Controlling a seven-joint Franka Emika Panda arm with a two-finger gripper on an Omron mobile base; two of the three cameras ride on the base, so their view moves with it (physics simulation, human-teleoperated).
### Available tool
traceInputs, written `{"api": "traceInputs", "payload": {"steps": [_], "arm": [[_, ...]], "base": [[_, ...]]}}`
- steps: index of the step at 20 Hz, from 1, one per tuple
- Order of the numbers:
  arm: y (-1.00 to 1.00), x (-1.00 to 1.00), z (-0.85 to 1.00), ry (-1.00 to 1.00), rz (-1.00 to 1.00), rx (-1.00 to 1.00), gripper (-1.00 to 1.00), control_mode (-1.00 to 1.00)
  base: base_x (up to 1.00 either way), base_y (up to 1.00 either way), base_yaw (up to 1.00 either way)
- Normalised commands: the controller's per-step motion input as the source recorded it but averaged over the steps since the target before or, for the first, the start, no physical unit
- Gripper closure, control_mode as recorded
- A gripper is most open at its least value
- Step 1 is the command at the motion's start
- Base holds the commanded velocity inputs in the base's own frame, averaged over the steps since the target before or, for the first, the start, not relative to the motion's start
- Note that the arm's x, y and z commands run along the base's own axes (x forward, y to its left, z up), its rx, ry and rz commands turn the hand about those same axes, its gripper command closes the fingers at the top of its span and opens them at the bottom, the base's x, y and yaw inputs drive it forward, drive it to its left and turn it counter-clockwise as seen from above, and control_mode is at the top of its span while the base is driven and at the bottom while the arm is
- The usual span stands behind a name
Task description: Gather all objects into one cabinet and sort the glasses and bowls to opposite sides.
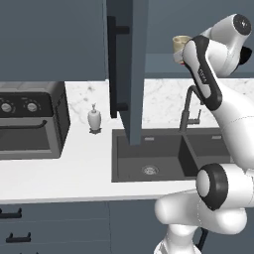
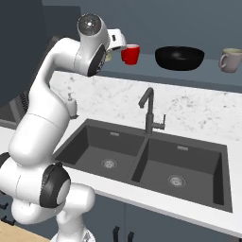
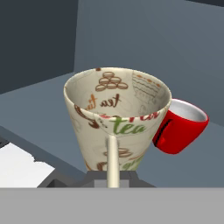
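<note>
Four vessels are at the open cabinet (image 2: 208, 78). Three of them stand upright on its shelf: a red cup (image 2: 130, 54) at the left, a black bowl (image 2: 179, 57) in the middle and a grey mug (image 2: 230, 60) at the right, each well apart from the next. The fourth is a tea cup (image 3: 117, 116), beige with brown, red and green print. The gripper (image 3: 112, 177) is closed narrow on its thin handle and holds it upright over the left end of the shelf. In the hand view the tea cup is just beside the red cup, and I cannot tell if they touch. The red cup is white inside. The cabinet door (image 1: 135, 74) stands open above the sink (image 2: 142, 160). A soap bottle (image 1: 94, 119) is on the counter (image 1: 59, 173), left of the sink.
</note>
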Motion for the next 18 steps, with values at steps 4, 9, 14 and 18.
{"api": "traceInputs", "payload": {"steps": [4,9,14,18], "arm": [[0.16,0.03,0.00,0.00,0.00,0.00,1.00,-1.00],[0.58,0.35,0.00,0.00,0.03,0.00,1.00,-1.00],[0.65,0.46,-0.07,-0.06,0.09,0.01,1.00,-1.00],[0.32,0.20,-0.04,-0.02,0.03,0.01,1.00,-1.00]], "base": [[0.02,0.00,0.00],[0.00,0.00,0.00],[0.00,0.00,0.00],[0.00,0.00,0.00]]}}
